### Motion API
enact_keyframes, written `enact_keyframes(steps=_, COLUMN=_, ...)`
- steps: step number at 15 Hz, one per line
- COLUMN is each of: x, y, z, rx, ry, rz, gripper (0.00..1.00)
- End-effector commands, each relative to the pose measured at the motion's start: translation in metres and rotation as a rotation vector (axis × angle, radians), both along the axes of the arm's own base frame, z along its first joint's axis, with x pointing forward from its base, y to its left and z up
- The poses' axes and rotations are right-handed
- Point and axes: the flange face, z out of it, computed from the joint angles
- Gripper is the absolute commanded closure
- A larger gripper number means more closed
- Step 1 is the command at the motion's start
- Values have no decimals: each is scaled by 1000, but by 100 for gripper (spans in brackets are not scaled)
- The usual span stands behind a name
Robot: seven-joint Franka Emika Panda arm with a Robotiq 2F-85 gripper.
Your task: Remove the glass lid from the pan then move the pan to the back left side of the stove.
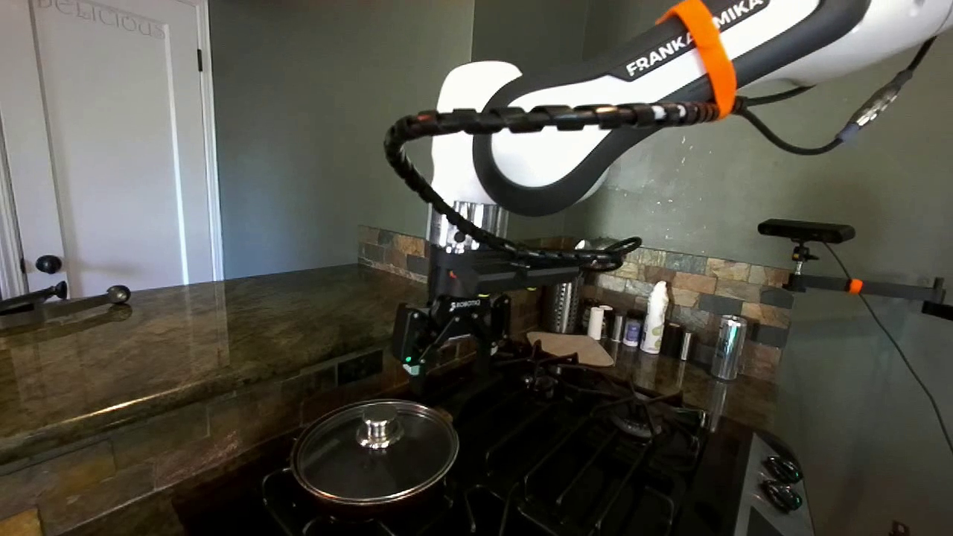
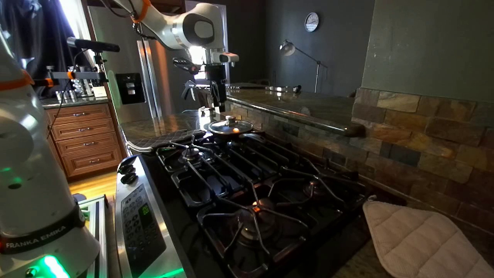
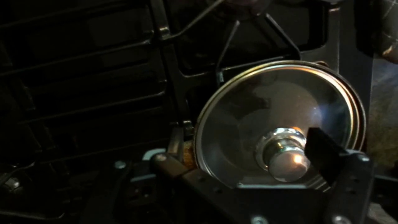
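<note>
The pan (image 1: pixel 372 511), dark and round, stands on a grate of the black stove (image 1: pixel 581 454); in an exterior view the pan (image 2: pixel 228 134) is at the far end, by the tiled wall. The glass lid (image 1: pixel 350 461) lies flat on it, metal rim all round and shiny knob (image 1: pixel 380 428) upright in the centre. My gripper (image 1: pixel 452 361) hangs higher than the lid, pointing down and touching nothing. In the wrist view the gripper (image 3: pixel 245 140) has widely spread fingers with no object held; the knob (image 3: pixel 289 165) appears between them, closer to the right-hand finger (image 3: pixel 323 152).
A raised stone ledge (image 1: pixel 223 342) runs along the pan's side of the stove. At one stove end lies a pale quilted pot holder (image 2: pixel 420 235); a dark quilted pad (image 2: pixel 170 139) lies near the pan. Steel canister (image 1: pixel 730 346) and spray bottle (image 1: pixel 655 320) stand by the backsplash.
</note>
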Motion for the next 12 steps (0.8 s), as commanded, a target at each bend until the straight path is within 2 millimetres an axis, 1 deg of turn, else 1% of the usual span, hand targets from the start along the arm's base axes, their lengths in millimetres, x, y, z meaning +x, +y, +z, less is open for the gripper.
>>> enact_keyframes(steps=1, x=23, y=22, z=-16, rx=36, ry=-51, rz=-46, gripper=0)
enact_keyframes(steps=2, x=28, y=24, z=-20, rx=40, ry=-70, rz=-45, gripper=0)
enact_keyframes(steps=3, x=31, y=24, z=-25, rx=11, ry=-48, rz=-45, gripper=0)
enact_keyframes(steps=4, x=20, y=18, z=-17, rx=29, ry=-51, rz=-27, gripper=0)
enact_keyframes(steps=7, x=28, y=19, z=-25, rx=21, ry=-43, rz=-32, gripper=0)
enact_keyframes(steps=8, x=31, y=16, z=-27, rx=18, ry=-84, rz=-51, gripper=0)
enact_keyframes(steps=10, x=34, y=13, z=-34, rx=35, ry=-92, rz=-13, gripper=0)
enact_keyframes(steps=12, x=36, y=15, z=-38, rx=49, ry=-109, rz=16, gripper=0)
